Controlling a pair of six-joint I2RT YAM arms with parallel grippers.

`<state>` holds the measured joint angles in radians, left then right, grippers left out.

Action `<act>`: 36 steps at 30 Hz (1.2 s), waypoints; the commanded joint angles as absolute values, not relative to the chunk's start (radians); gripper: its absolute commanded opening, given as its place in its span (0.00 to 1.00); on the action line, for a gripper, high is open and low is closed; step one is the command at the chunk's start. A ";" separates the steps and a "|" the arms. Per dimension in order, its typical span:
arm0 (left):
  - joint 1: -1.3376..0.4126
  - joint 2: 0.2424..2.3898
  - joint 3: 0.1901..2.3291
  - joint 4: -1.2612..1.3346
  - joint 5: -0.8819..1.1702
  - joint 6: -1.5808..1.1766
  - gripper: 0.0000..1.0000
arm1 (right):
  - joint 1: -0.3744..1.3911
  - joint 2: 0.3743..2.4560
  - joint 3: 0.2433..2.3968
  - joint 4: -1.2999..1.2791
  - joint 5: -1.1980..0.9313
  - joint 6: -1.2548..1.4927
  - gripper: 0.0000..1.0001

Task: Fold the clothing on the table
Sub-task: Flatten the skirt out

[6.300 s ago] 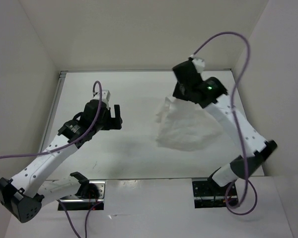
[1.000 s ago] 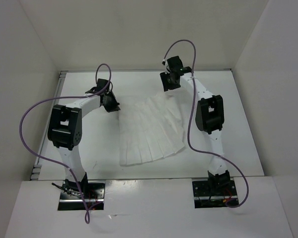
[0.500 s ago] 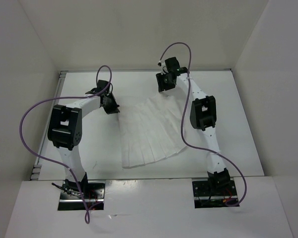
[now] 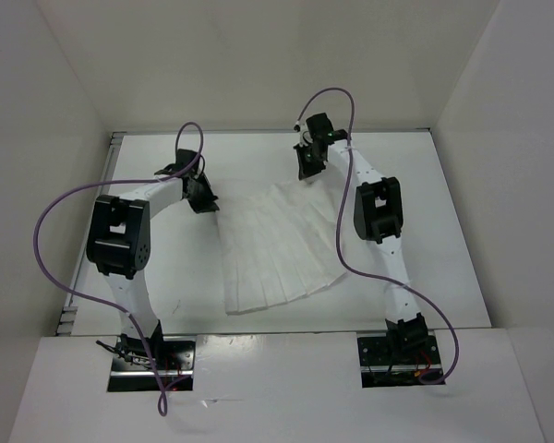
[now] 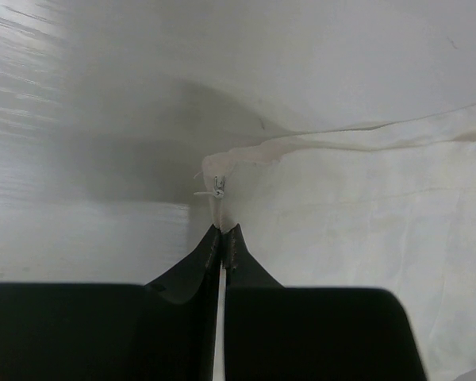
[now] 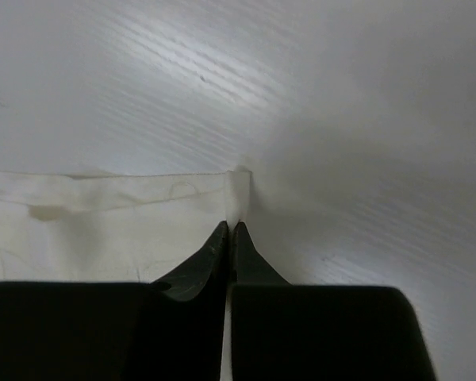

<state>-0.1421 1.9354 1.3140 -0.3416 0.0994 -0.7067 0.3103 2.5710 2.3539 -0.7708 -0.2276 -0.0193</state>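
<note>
The clothing [image 4: 277, 245] is a thin white pleated piece lying spread flat in the middle of the table [image 4: 425, 203], fanning wider toward the near edge. My left gripper [image 4: 206, 199] is shut on its far left corner, and the left wrist view shows the pinched edge of the clothing [image 5: 365, 214] running into the closed tips of the gripper [image 5: 223, 230]. My right gripper [image 4: 304, 172] is shut on the far right corner. The right wrist view shows the hemmed corner of the clothing [image 6: 111, 218] caught between the closed tips of the gripper [image 6: 232, 228].
Upright white walls [image 4: 46, 138] enclose the table on the left, back and right. Both arm bases [image 4: 148, 355] sit at the near edge, with purple cables [image 4: 51, 221] looping above the arms. A thin metal rim [image 4: 106, 185] runs along the left side.
My right gripper has moved a long way down and across and has just closed again after opening on the way. The left gripper has moved down and across and closed on the far left corner.
</note>
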 commanded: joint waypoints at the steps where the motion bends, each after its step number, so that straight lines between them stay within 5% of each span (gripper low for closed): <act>1: -0.078 1.868 1.331 -0.356 0.094 -0.670 0.00 | 0.281 2.410 2.284 -0.765 -0.175 0.034 0.00; 9: -0.034 1.917 1.402 -0.356 0.094 -0.640 0.00 | 0.209 2.258 2.017 -0.738 -0.112 0.129 0.00; 16: -0.034 1.973 1.450 -0.261 0.305 -0.612 0.00 | 0.219 2.145 1.913 -0.669 -0.179 0.150 0.00; 25: -0.025 1.978 1.902 -0.448 0.486 -0.466 0.00 | 0.229 2.048 2.297 -0.842 -0.029 0.160 0.00; 31: 0.014 1.965 2.213 -0.560 0.528 -0.431 0.00 | 0.229 2.088 2.784 -1.011 -0.015 0.173 0.00; 36: 0.023 1.884 2.087 -0.505 0.537 -0.431 0.00 | 0.219 2.059 2.716 -1.023 -0.060 0.183 0.00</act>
<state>-0.0132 1.9396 2.1616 -0.4946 0.5594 -0.4763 0.2462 2.0903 2.7785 -0.9329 -0.0990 0.1825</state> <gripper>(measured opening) 0.014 0.012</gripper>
